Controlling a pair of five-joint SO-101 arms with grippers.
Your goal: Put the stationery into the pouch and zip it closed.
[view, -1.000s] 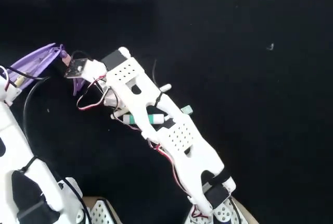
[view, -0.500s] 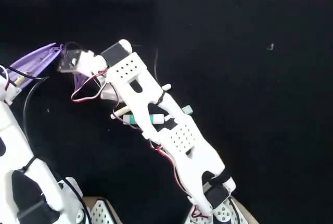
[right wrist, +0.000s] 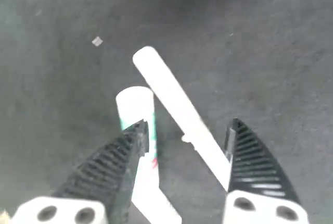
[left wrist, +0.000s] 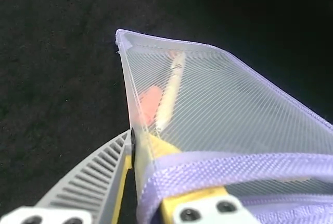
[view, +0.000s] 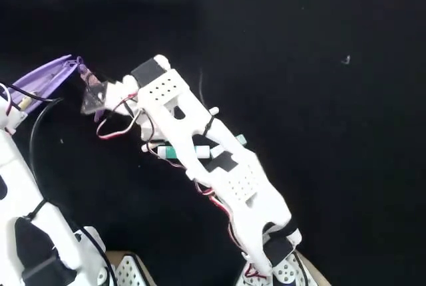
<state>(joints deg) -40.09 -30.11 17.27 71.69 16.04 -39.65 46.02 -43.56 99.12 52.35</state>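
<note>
Your left gripper (left wrist: 136, 141) is clamping the edge of the purple pouch (left wrist: 223, 109) at the left side of the black table (view: 333, 113), with a pencil (left wrist: 169, 94) and a pink eraser (left wrist: 148, 104) showing inside. Your right gripper (right wrist: 187, 126) is hanging with jaws spread above a green-and-white stick (right wrist: 136, 107) and a white pen (right wrist: 177, 99), which are lying just beside each other.

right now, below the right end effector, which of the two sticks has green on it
The thicker tube with the flat round end has the green band. The slimmer stick next to it is plain white all along.
</note>
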